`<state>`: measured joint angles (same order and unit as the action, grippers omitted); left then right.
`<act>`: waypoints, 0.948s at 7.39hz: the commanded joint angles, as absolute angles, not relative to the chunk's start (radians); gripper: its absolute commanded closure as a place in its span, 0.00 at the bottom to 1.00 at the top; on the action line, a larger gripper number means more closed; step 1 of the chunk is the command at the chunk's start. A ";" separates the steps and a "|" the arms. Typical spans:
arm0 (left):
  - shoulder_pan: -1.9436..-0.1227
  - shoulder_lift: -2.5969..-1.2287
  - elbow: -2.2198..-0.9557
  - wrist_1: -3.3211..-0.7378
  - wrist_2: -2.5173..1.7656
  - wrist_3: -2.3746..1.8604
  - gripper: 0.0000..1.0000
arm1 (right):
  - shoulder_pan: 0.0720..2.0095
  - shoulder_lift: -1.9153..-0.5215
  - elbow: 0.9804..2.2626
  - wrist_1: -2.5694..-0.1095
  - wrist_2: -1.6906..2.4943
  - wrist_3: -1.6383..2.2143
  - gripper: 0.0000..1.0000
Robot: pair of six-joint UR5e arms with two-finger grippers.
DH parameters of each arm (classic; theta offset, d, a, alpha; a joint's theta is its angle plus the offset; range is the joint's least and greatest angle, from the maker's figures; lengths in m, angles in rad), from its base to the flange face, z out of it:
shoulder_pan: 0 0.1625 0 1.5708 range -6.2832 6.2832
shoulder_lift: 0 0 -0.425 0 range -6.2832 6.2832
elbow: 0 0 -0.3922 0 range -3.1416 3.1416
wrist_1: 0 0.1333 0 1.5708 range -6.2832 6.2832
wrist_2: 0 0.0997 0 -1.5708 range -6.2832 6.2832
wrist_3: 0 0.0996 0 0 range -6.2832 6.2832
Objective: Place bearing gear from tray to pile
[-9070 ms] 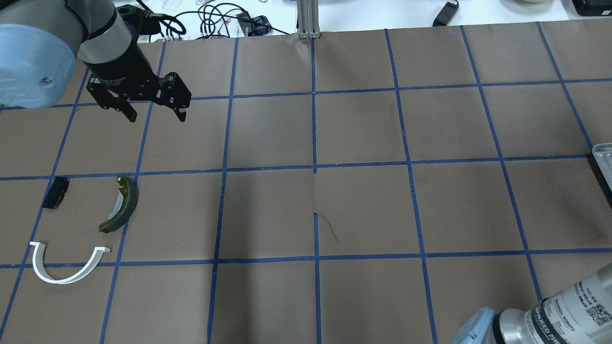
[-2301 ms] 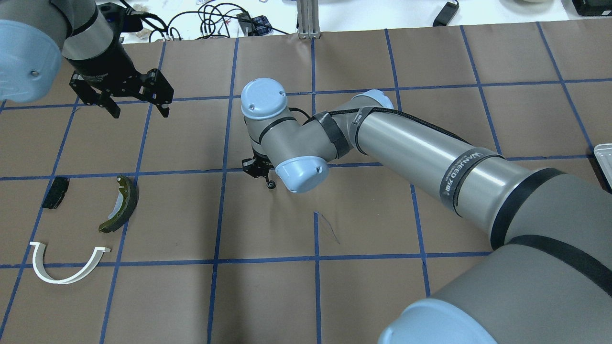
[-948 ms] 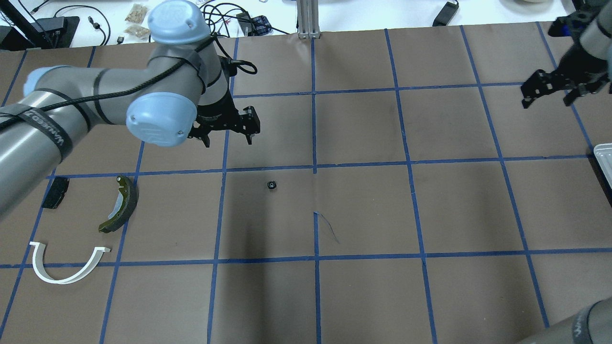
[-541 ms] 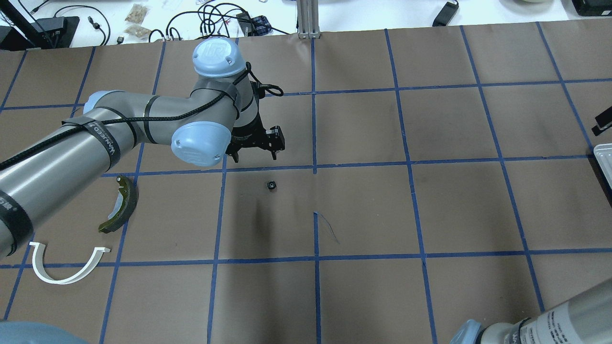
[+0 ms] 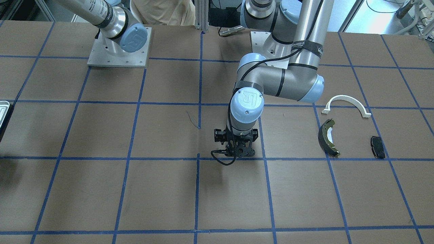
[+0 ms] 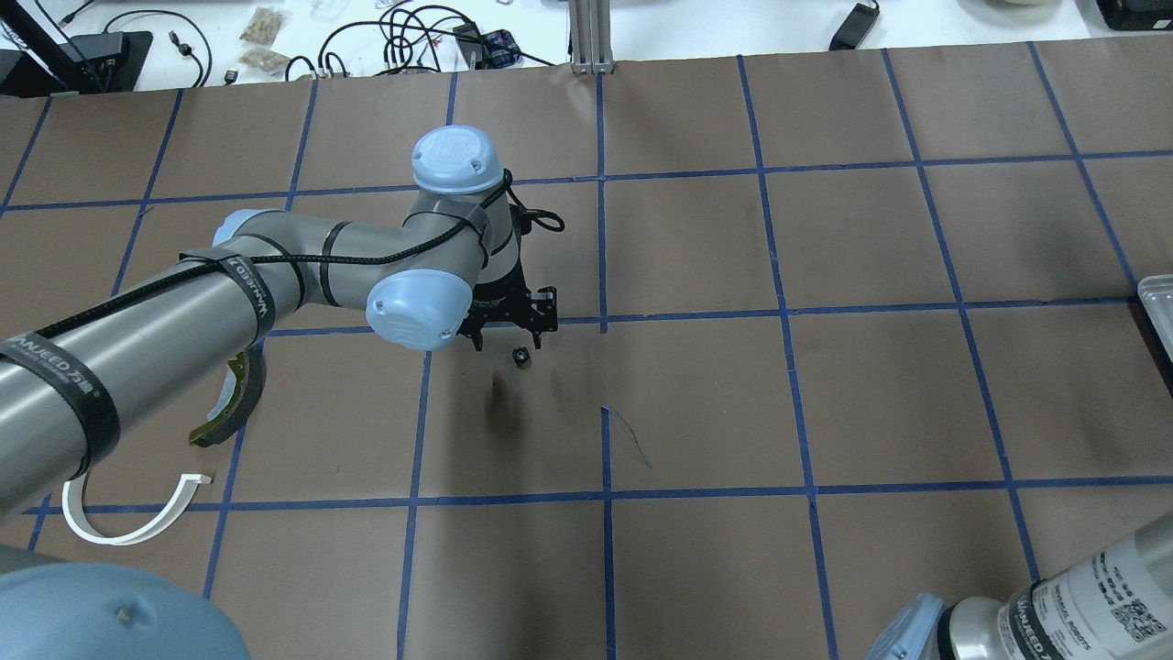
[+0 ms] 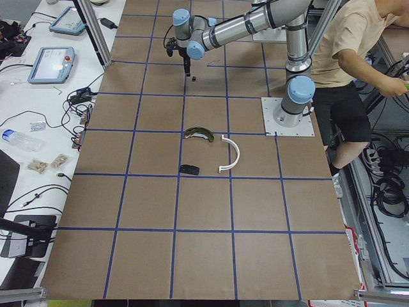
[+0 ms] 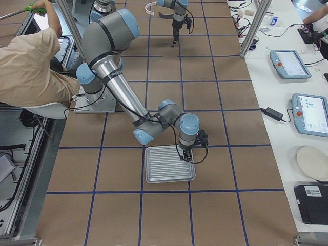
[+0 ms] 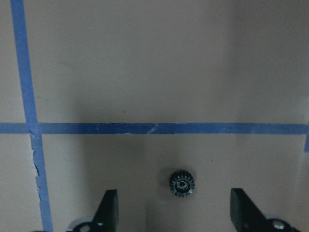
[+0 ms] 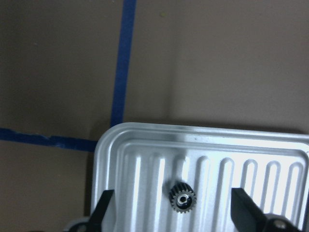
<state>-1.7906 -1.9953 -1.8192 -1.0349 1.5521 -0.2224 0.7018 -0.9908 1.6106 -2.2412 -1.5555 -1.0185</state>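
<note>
Overhead exterior camera: a table (image 6: 871, 394) papered in brown and squared off with blue tape (image 9: 145, 128) fills the scene. The left arm (image 6: 183, 312) stretches in to the table's middle, and the left gripper (image 6: 507, 344) points straight down with its fingers spread wide. Seen from the table's right end, the right arm (image 8: 120, 92) folds down over the tray (image 8: 164, 166), a ribbed silvery pan lying flat on the paper. The right gripper (image 10: 176, 208) hangs above one corner of the tray, its fingers likewise apart.

Well off toward the robot's left lies the pile: a white arch (image 5: 343, 97), an olive-grey brake shoe (image 5: 322, 137) near it, and a small black pad (image 5: 377, 146), none touching another.

One bearing gear, the gear on the paper (image 6: 520, 356), lies alone on the brown sheet just beside a tape line. In the left wrist view it sits between the parted fingers and touches neither. A second, the gear in the tray (image 10: 182, 198), lies on the ribs near the tray's rounded corner, between the right gripper's fingers and clear of both.
</note>
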 commanded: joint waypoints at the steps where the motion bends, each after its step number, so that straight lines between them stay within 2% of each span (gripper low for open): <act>1: -1.792 -2.013 -1.851 -0.985 1.551 -0.222 0.21 | 0.690 -0.971 1.611 -2.252 -1.558 -1.017 0.23; 3: -1.792 -2.019 -1.850 -0.985 1.549 -0.222 0.23 | 0.690 -0.977 1.615 -2.243 -1.574 -1.020 0.27; 4: -1.792 -2.023 -1.848 -0.985 1.549 -0.221 0.30 | 0.690 -0.977 1.615 -2.246 -1.571 -1.019 0.36; 7: -1.792 -2.029 -1.844 -0.985 1.551 -0.221 0.33 | 0.690 -0.974 1.612 -2.244 -1.559 -1.022 0.46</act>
<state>-1.7917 -2.0274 -1.8442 -0.9848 1.5506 -0.2210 0.6903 -0.9748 1.6139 -2.2466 -1.5644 -1.0223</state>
